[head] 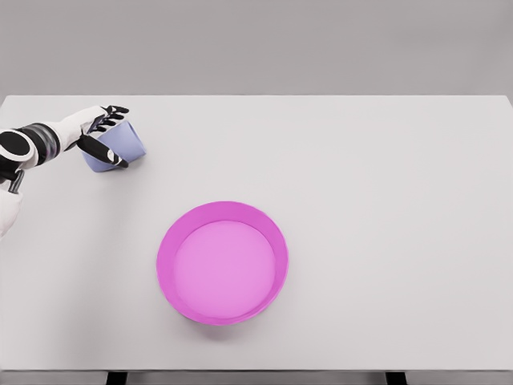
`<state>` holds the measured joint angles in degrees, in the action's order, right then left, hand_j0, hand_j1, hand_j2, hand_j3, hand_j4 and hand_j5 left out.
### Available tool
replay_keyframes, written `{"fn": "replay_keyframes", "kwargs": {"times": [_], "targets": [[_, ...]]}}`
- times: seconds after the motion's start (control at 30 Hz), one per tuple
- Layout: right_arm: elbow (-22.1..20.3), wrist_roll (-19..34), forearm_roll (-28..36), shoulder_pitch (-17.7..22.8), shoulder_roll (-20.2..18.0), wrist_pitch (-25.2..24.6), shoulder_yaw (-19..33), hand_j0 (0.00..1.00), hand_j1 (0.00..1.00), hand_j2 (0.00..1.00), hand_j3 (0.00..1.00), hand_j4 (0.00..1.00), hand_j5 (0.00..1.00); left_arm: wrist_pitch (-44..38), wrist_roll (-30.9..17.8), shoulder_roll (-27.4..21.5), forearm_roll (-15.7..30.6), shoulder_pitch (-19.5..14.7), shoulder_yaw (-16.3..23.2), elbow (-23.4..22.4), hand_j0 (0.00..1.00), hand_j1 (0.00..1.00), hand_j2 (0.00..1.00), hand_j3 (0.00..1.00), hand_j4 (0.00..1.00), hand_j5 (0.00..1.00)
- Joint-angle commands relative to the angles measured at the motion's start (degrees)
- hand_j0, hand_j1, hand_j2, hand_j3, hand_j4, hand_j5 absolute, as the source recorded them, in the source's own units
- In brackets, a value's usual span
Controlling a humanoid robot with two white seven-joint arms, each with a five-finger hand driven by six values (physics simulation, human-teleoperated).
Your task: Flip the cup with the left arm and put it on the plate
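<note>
Left hand [103, 135] is out at the bench's [361, 176] far left, fingers [115, 112] open over the top of the cup [120, 146] and the thumb across its front, not yet gripping it. The cup, pale blue, sits tilted within that open hand, low against the bench top. The plate [222, 261], bright pink with a raised rim, waits well apart, nearer the front and middle, nothing on it.
</note>
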<state>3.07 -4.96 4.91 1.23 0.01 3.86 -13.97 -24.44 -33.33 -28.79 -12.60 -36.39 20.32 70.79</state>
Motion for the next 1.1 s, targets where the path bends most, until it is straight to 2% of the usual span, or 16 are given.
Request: {"fn": "replay_keyframes", "kwargs": {"times": [0.0, 0.23, 0.33, 0.4, 0.83, 1.07], "targets": [[0.01, 0.04, 0.01, -0.09, -0.01, 0.00, 0.00, 1.00, 1.00, 1.00, 1.00, 1.00, 1.00, 0.09, 0.02, -0.04, 0.04, 0.00, -0.01, -0.04, 1.00, 1.00, 1.00, 1.00, 1.00, 1.00], [0.01, 0.04, 0.01, 0.00, -0.01, 0.00, 0.00, 1.00, 1.00, 1.00, 1.00, 1.00, 1.00, 0.09, 0.10, 0.58, -0.23, 0.00, 0.08, -0.04, 0.99, 0.99, 0.99, 0.99, 0.99, 0.99], [0.01, -0.04, 0.01, -0.09, -0.01, 0.00, 0.00, 1.00, 1.00, 1.00, 1.00, 1.00, 1.00, 0.09, 0.45, 0.49, -0.14, 0.00, 0.08, -0.04, 0.84, 0.84, 0.84, 0.84, 0.84, 0.84], [0.01, -0.04, 0.01, 0.00, -0.01, 0.00, 0.00, 1.00, 1.00, 1.00, 1.00, 1.00, 1.00, 0.18, 0.63, 0.49, -0.05, 0.09, 0.08, -0.12, 0.78, 0.78, 0.78, 0.78, 0.78, 0.78], [0.01, -0.04, 0.01, 0.00, -0.01, 0.00, 0.00, 1.00, 1.00, 1.00, 1.00, 1.00, 1.00, 0.62, 0.46, 0.49, 0.65, 0.00, -0.01, -0.83, 0.67, 0.67, 0.67, 0.67, 0.67, 0.67], [0.01, -0.04, 0.01, 0.00, -0.01, 0.00, 0.00, 1.00, 1.00, 1.00, 1.00, 1.00, 1.00, 11.34, 0.19, -0.12, 3.64, 0.79, -0.71, 4.27, 0.65, 0.65, 0.65, 0.65, 0.65, 0.65]]}}
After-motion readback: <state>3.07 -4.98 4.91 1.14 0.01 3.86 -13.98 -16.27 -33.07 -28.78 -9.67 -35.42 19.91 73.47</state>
